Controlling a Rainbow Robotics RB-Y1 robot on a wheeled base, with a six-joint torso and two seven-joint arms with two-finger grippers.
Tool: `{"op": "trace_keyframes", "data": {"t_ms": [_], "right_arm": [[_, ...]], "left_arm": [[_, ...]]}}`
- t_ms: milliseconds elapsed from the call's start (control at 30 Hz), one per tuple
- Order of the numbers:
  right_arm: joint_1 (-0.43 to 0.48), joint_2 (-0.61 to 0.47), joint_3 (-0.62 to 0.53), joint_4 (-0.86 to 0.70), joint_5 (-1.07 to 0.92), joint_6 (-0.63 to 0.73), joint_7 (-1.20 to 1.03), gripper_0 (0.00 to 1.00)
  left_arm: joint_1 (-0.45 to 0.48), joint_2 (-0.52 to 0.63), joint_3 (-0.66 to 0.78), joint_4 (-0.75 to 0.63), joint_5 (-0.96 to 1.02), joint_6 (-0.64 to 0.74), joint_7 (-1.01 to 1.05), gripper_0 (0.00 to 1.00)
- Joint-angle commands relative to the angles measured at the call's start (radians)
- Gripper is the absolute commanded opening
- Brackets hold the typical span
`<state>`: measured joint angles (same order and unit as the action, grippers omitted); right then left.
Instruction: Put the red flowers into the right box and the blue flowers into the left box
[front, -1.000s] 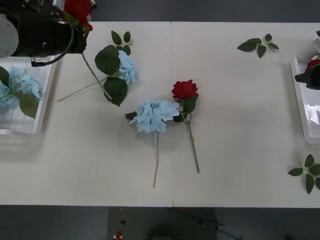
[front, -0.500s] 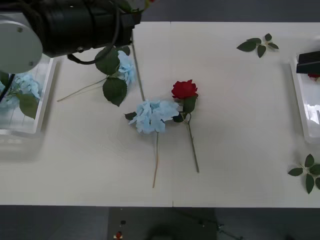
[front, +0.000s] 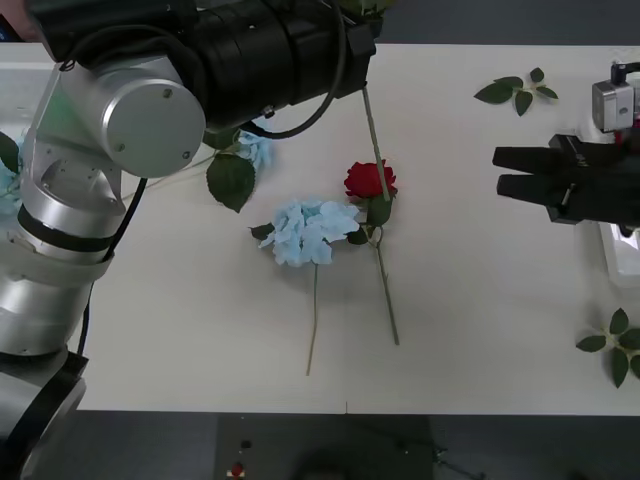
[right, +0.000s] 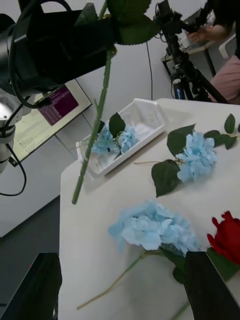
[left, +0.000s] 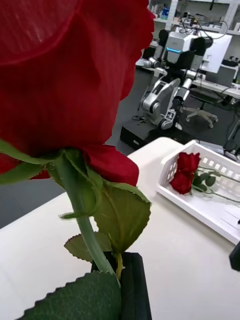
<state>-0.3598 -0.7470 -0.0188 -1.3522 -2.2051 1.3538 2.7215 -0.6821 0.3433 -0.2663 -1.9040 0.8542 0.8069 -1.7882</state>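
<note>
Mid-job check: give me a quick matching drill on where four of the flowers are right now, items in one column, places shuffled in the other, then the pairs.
Items
1. red rose with its stem hanging from the left gripper
2. red rose beside a blue cluster
3. blue flower seen past the hanging stem
4. two red roses in the left wrist view

Places
A. lying on the table at its middle
B. inside the right box
C. held in the air above the table
D. inside the left box

Pairs: 1-C, 2-A, 3-D, 4-B
</note>
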Motion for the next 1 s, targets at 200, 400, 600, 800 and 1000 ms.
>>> {"op": "trace_keyframes", "data": {"t_ms": [200,400,600,800,1000], "right_arm": [[-0.027,0.158,0.008,-0.058,0.022,-0.028,-0.016,0.71],[-0.038,0.296,-0.020,-0.091,0.120,-0.042,-0.016,0.71],[-0.064,0.396,-0.018,-0.091,0.151,-0.085,-0.016,0.71],[-0.100,0.475,-0.020,-0.091,0.214,-0.099,-0.016,0.71],[-0.128,0.549,-0.024,-0.091,0.291,-0.124,-0.016,0.69]], "left_arm": [[-0.040,-0.003,0.002,-0.021,0.000,-0.029,-0.019,0.00],[-0.040,-0.012,0.002,-0.021,-0.001,-0.029,-0.019,0.00],[-0.040,-0.001,0.002,-0.018,0.003,-0.054,-0.010,0.00],[-0.039,0.017,0.002,-0.018,0.020,-0.071,-0.008,0.00],[-0.040,0.026,0.002,-0.018,0.032,-0.086,-0.003,0.00]]}}
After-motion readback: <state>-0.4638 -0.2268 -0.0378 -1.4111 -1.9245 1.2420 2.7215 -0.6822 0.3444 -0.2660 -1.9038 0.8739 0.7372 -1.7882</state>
